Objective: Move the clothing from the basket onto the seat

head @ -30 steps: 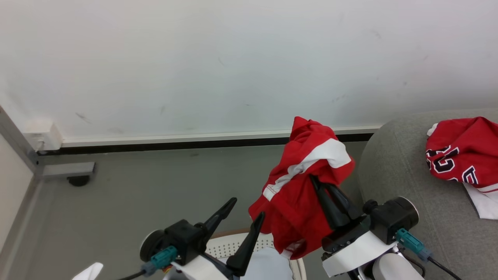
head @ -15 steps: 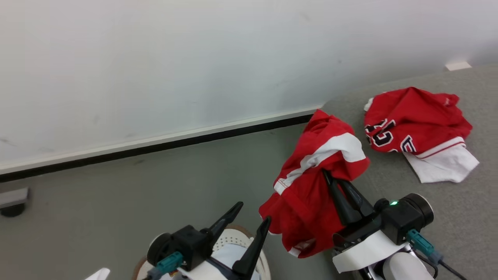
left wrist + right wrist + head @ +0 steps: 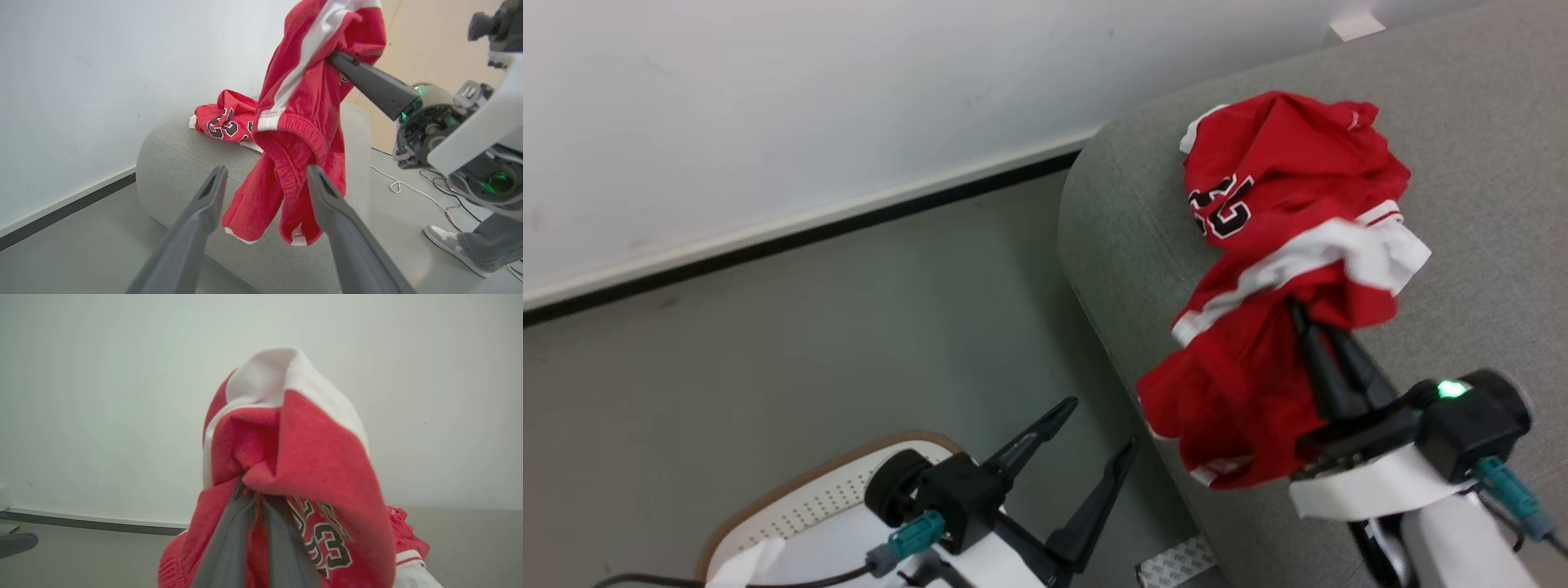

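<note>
Bare grey floor point(image 3: 809, 327) lies open at middle left of the head view, up to the wall point(image 3: 768, 98). The sofa point(image 3: 1486, 163) blocks the right side, with free cushion at upper right. A crumpled jersey point(image 3: 1282, 163) occupies its upper middle. Shorts point(image 3: 1241, 384) pinched in the right hand point(image 3: 1303, 314) hang before its lower left edge. The basket point(image 3: 825, 498) sits at lower left by the spread left hand point(image 3: 1099, 423).

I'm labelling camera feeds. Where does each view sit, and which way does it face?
Head view: on the head, facing forward and down at basket, floor and sofa; left gripper open, right gripper shut on the shorts.
Left wrist view: on the left wrist, facing along its open fingers toward the sofa; the right gripper shows too.
Right wrist view: on the right wrist, facing the wall along its shut fingers.
Shared: all three show the shorts and the jersey.
</note>
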`<state>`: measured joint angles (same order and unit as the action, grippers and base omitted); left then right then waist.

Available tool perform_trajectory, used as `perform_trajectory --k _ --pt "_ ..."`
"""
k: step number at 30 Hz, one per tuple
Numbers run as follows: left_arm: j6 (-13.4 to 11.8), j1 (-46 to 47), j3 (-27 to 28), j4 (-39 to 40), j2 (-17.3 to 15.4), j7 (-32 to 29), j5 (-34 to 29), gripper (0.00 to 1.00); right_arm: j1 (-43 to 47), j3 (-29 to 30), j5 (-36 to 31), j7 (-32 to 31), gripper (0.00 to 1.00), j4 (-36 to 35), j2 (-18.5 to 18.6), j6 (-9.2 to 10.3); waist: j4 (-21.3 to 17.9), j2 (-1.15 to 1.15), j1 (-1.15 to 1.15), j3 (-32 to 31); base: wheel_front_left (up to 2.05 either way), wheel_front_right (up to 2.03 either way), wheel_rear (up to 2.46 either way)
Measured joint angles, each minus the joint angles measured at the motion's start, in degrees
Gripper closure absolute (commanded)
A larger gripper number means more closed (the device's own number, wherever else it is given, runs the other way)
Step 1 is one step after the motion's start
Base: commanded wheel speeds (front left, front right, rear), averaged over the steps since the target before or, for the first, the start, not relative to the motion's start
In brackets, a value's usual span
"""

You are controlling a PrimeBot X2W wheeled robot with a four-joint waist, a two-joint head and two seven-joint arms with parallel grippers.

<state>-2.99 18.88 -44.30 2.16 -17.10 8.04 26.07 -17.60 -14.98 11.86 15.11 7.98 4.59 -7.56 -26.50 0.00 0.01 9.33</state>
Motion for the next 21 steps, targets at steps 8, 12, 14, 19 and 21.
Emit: perform_trajectory --k 8,12,14,19,21 --pt "1.30 4.92 -0.31 1.56 -1.63 -2.22 -1.87 0.00 -13.66 10.34 -1.47 0.03 1.00 -2.60 5.02 0.01 1.55 0.00 0.01 9.08 0.00 0.00 0.00" --pt "1.11 6.79 1.05 2.56 -2.65 -2.86 -2.37 0.00 -22.76 17.38 -1.12 -1.24 1.00 0.09 8.16 0.01 3.60 0.00 0.01 13.41 0.00 0.00 0.00" --pt "0.91 7.51 1.69 3.10 -3.32 -2.91 -2.37 0.00 -27.12 19.81 -1.36 -2.41 1.00 2.56 9.94 0.01 4.73 0.00 0.01 15.39 0.00 0.00 0.00" --pt "0.32 8.37 3.22 4.42 -3.80 -2.90 -2.35 0.00 -36.78 26.83 -3.26 -4.72 1.00 12.17 14.21 0.00 7.63 0.00 0.01 19.52 0.00 0.00 0.00" --pt "-0.07 8.66 3.52 5.06 -3.74 -2.86 -2.27 0.00 -39.26 31.38 -4.20 -5.01 1.00 16.61 14.68 0.00 8.77 0.00 0.01 20.89 0.00 0.00 0.00"
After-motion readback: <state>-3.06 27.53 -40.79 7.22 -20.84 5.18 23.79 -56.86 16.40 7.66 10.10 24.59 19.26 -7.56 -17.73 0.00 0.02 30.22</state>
